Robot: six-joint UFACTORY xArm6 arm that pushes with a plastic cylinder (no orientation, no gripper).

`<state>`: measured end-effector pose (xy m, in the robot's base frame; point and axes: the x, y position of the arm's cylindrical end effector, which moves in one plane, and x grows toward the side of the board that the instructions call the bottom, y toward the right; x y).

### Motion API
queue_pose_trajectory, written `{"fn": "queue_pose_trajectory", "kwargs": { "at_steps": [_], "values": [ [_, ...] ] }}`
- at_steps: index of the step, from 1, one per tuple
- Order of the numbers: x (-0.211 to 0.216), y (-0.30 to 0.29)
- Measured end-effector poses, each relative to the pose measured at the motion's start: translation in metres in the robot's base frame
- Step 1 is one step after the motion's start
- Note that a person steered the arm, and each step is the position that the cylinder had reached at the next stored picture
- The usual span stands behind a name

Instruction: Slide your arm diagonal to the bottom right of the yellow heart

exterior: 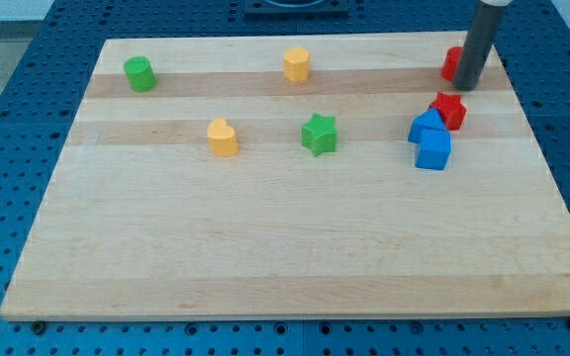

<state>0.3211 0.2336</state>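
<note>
Wooden board up front, no writing or labels readable anywhere. Moving back: two blue blocks touching at right, a red block against them, green star mid-board, yellow heart left of it. Farther: green cylinder, yellow block. My tip, a bare fingerless rod, sits far right, partly hiding another red block, well apart from the heart.

No legible text or labels anywhere
</note>
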Motion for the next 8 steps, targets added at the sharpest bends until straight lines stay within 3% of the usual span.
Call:
{"fn": "queue_pose_trajectory", "kwargs": {
  "at_steps": [1, 3, 5, 6, 8],
  "values": [
    [0.042, 0.02],
    [0.056, 0.02],
    [0.232, 0.014],
    [0.255, -0.012],
    [0.214, -0.172]
  ]
}}
